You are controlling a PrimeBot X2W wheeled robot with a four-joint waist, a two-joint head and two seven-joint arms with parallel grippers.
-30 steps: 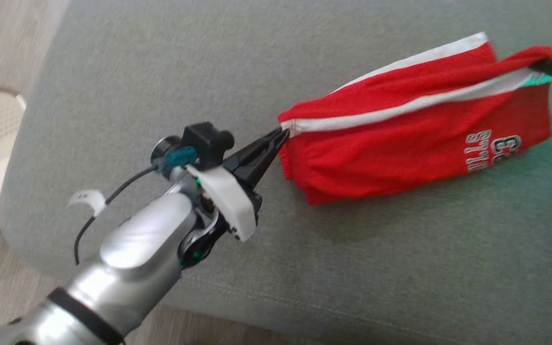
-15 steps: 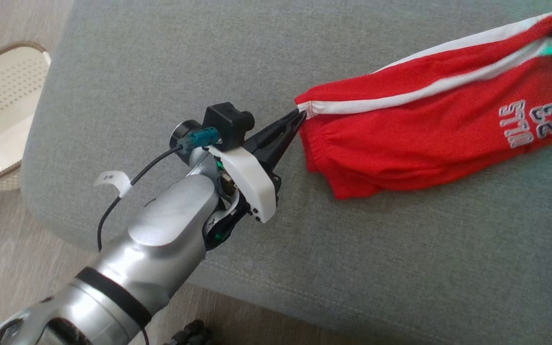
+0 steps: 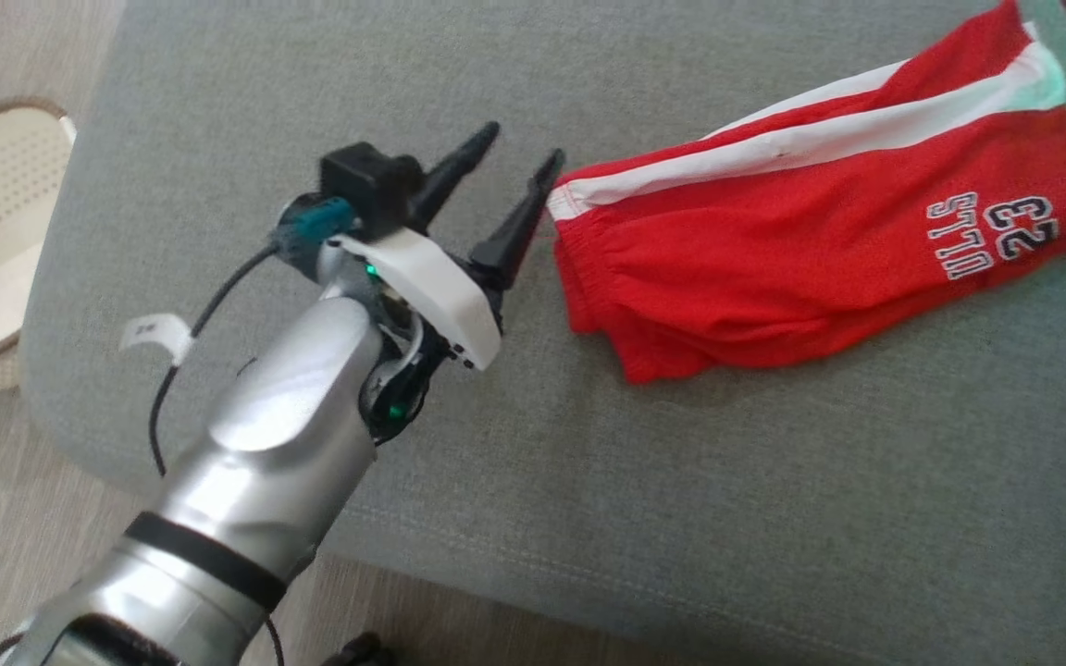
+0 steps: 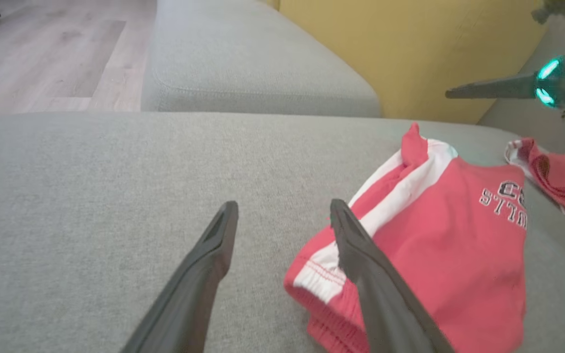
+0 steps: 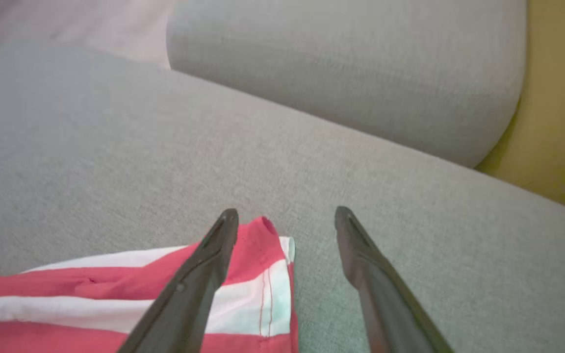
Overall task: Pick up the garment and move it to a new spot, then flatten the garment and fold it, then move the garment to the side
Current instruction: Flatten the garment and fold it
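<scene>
Placement looks done: the red garment [image 3: 820, 268] lies rumpled on the grey cushion [image 3: 681, 481] at the head view's upper right, left gripper [image 3: 522, 148] and right gripper [image 5: 286, 214] both spread open at its ends, so your next move is probably flattening it by the corners.

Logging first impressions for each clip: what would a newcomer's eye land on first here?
The red shorts with a white side stripe, lying on the grey sofa cushion at the head view's upper right. Next, the left gripper, open just beside their waistband end, and the right gripper, open at the opposite end.
</scene>
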